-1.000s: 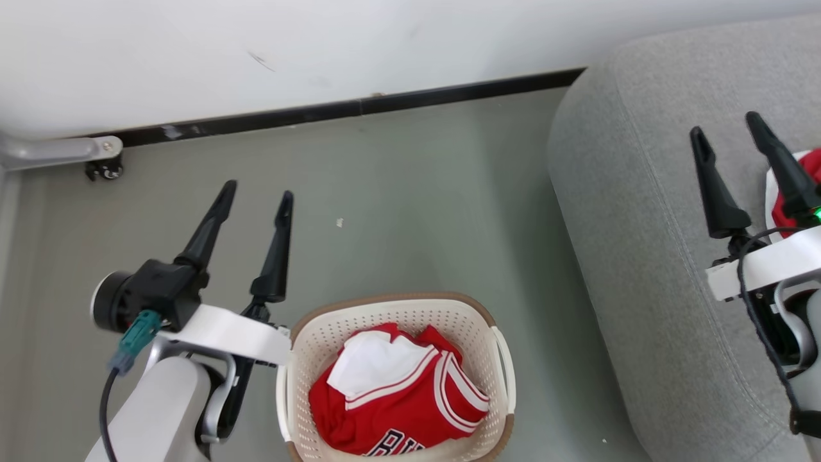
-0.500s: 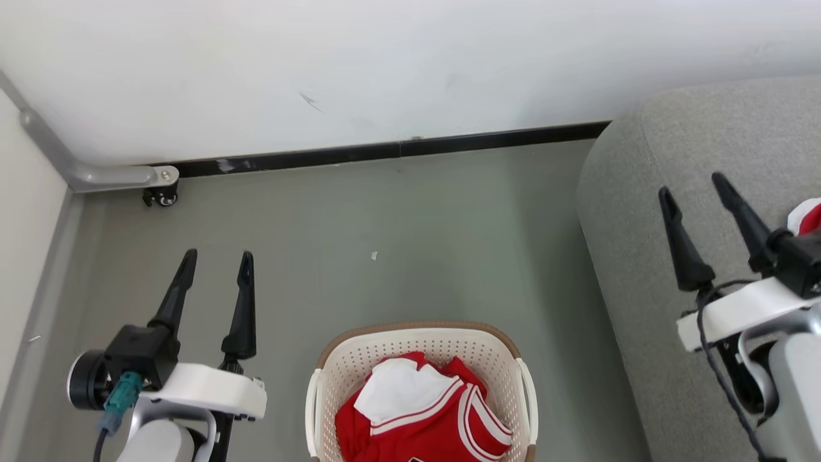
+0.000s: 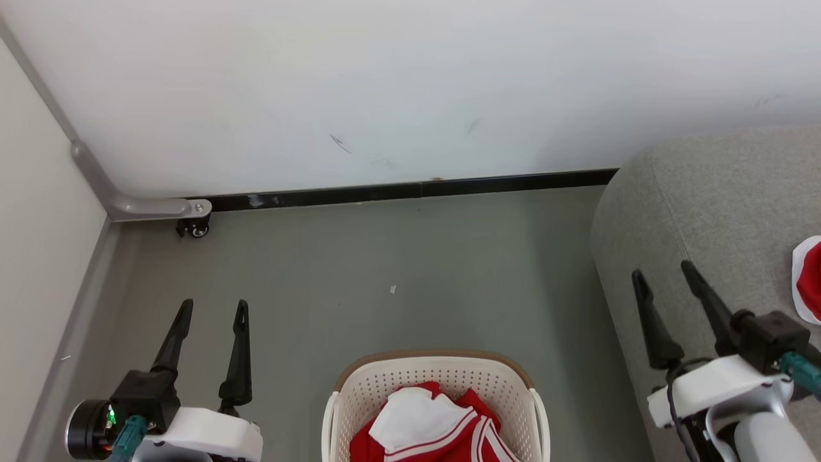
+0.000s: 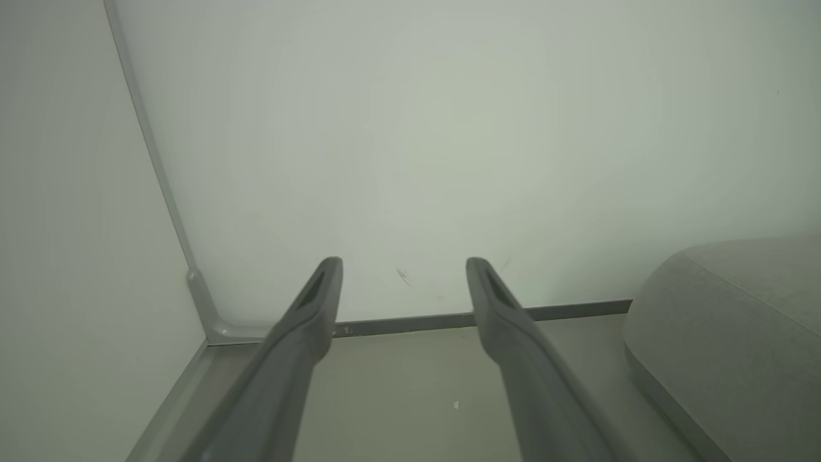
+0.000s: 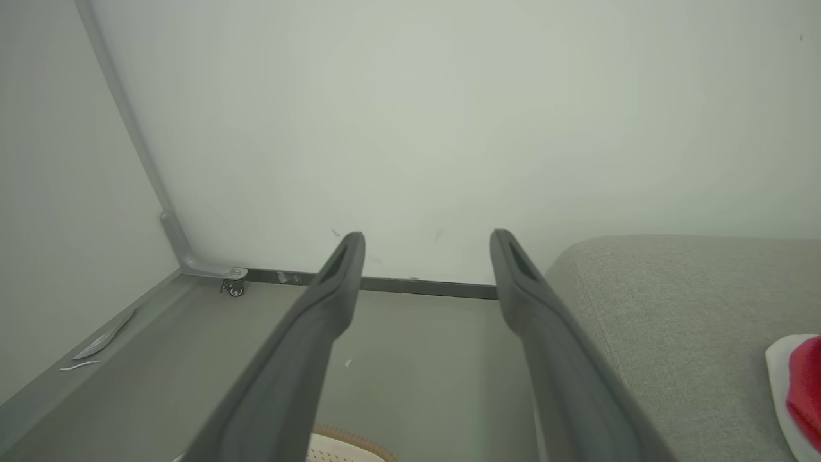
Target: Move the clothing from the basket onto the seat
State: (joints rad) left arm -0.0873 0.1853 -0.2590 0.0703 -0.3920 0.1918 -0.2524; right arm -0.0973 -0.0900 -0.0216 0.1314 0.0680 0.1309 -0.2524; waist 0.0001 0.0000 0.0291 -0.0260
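The cream basket (image 3: 410,378) with a tan rim sits on the floor at the bottom middle of the head view, holding a red and white jersey (image 3: 426,427). The grey sofa (image 3: 712,212) fills the right side. A second red and white garment (image 3: 809,279) lies on it at the right edge, also seen in the right wrist view as the red garment (image 5: 798,391). My left gripper (image 3: 213,311) hovers open over the floor left of the basket. My right gripper (image 3: 664,273) is open above the sofa's left edge. Both hold nothing.
A white wall with a dark baseboard (image 3: 410,189) runs behind the floor. A grey pipe with a small caster (image 3: 194,228) stands in the left corner. A tiny white scrap (image 3: 393,289) lies on the grey floor (image 3: 397,256) beyond the basket.
The head camera has tilted up, so basket and sofa slid down the picture and more wall shows. Both grippers sit lower in the picture and remain open and empty.
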